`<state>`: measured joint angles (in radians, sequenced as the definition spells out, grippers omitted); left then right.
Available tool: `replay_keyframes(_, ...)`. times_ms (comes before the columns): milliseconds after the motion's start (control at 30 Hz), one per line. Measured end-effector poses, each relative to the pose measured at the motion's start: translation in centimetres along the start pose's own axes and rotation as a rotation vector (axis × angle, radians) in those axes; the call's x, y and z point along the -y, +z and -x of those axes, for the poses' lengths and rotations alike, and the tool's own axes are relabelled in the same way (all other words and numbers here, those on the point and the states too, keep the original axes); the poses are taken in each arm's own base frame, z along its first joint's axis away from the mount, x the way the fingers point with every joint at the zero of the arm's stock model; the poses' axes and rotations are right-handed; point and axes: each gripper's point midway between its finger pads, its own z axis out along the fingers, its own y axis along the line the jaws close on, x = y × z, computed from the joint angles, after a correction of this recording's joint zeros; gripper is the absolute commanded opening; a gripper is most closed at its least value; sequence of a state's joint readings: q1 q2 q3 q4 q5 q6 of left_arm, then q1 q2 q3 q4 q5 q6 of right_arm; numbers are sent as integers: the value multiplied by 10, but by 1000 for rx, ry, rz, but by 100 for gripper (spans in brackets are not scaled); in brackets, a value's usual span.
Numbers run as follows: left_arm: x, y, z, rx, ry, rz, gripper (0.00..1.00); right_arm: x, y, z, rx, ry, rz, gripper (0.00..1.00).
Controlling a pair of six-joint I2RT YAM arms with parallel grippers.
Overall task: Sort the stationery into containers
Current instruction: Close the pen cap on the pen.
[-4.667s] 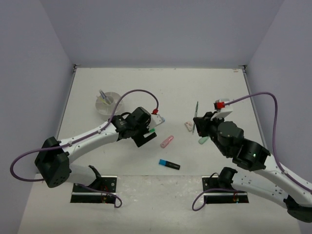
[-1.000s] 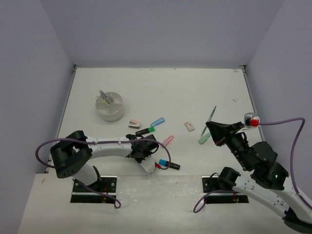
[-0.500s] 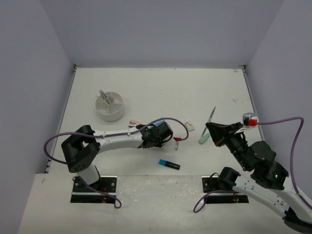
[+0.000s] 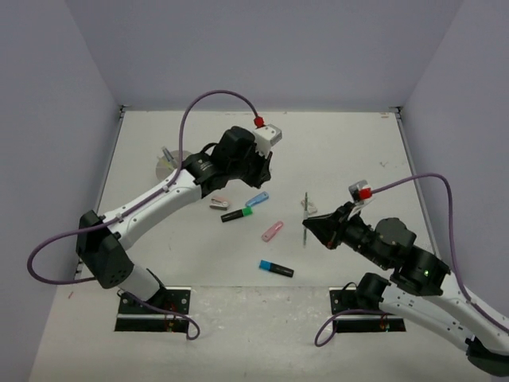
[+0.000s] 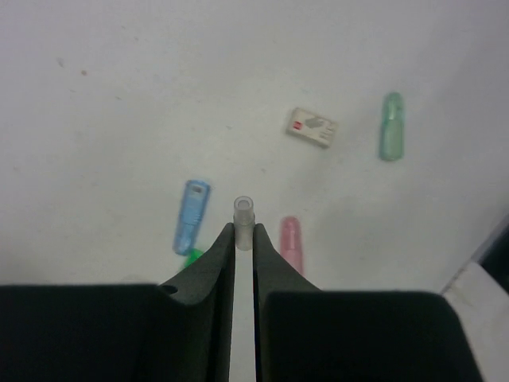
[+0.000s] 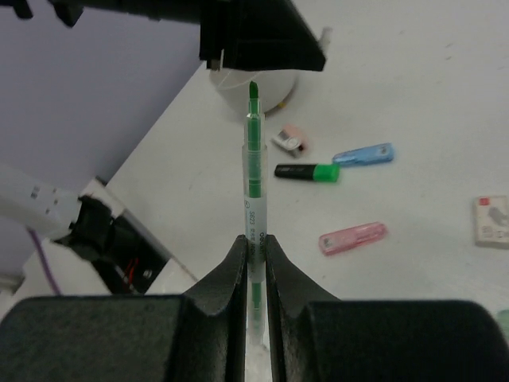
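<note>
The table (image 4: 334, 143) is matt white and faintly speckled. The fingers (image 6: 219, 298) of the right gripper (image 6: 254, 239) are matt black plastic, and the green pen (image 6: 254, 175) between them has a clear, glossy plastic barrel. The pale pen (image 5: 243, 211) cap in the left gripper (image 5: 244, 231) is cloudy plastic. Low in the left wrist view, the blue marker (image 5: 192, 215) and pink marker (image 5: 291, 243) look frosted and translucent. The eraser (image 5: 312, 127), upper right, wears a printed paper-like sleeve.

A white table (image 4: 334, 143) formed the floor of the enclosure, its top matt and faintly scuffed; a small dark speck (image 4: 382, 165) sat near its right edge; a rougher, speckled strip (image 4: 262, 334) ran along its near side; a plain lavender back wall (image 4: 262, 48), a left wall (image 4: 48, 159) and a right wall (image 4: 469, 119) rose from its other edges; the left wrist view showed a tiny reddish mark (image 5: 83, 72) on the tabletop.
</note>
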<state>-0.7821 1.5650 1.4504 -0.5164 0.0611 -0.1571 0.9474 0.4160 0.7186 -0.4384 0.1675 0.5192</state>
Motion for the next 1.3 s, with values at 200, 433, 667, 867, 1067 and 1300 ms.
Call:
replay_keyframes(200,36,-45,-11,128,-371,-317,0,-39,26,-53,-190,45,237,0)
replay_keyframes(433,61,-98,26,340,-537,-586,0,-56,51,-66,-267,140,288,0)
replay_keyframes(667,71,-120,31,401,-554,-673,0,-64,54,-41,-160,191,299,0)
replay_keyframes(867,74,-125,32,412,-539,-693,0,-57,58,-38,-138,187,263,0)
replay_keyframes(1067,76,-125,30,403,-531,-702,0,-56,59,-37,-135,176,253,0)
replay_keyframes(1300,74,-115,21,377,-529,-692,0,-57,58,-34,-130,163,255,0)
